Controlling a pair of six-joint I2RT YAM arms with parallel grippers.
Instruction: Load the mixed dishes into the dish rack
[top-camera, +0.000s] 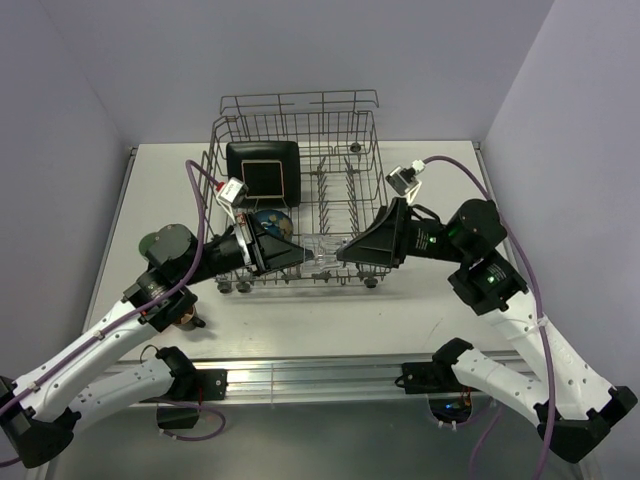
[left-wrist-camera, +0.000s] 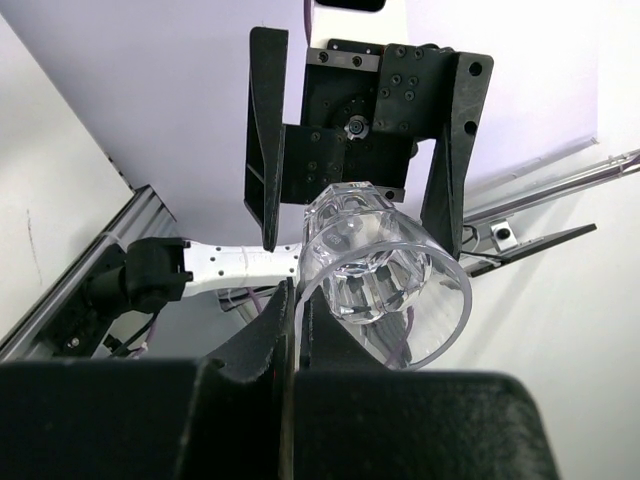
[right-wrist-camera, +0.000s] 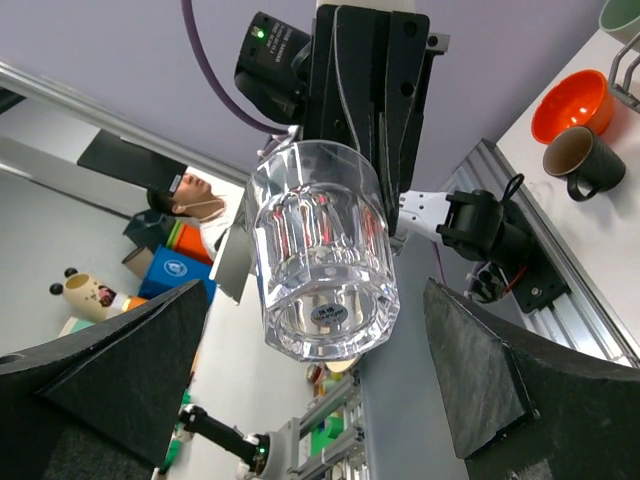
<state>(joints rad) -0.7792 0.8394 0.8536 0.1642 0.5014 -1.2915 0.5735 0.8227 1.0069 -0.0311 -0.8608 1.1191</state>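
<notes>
Small clear glass (right-wrist-camera: 325, 265) is up in the air, on its side, over the front edge of the dish rack (top-camera: 300, 97), right between the two grippers. L gripper (left-wrist-camera: 297, 315) has it: jaws pinched tight on the rim wall, one finger inside the mouth, one outside, so the open end faces the L wrist cam and the thick base points at the R side.

R gripper (right-wrist-camera: 318, 300) is spread wide, one finger on each side of the glass body. R wrist view shows a gap on both sides, no contact. From the L wrist view its two black fingers (left-wrist-camera: 265, 150) flank the base end closely; can't tell there if the far one touches.

L arm (top-camera: 110, 330) reaches in from bottom left, forearm angled up and to the right, wrist roughly level. R arm (top-camera: 520, 330) mirrors it, elbow high on the right, wrist turned in to the left. Grippers meet nose to nose at rack front, approx. centre.

In the rack: black square plate (top-camera: 262, 168) standing at back left, blue round bowl (top-camera: 270, 220) just in front of it, partly hidden by the L wrist. Outside, on the table (top-camera: 420, 310) by the near rail: small orange bowl (right-wrist-camera: 575, 105), dark brown mug (right-wrist-camera: 585, 160) beside it, pale green cup (right-wrist-camera: 622, 15) just in shot.
</notes>
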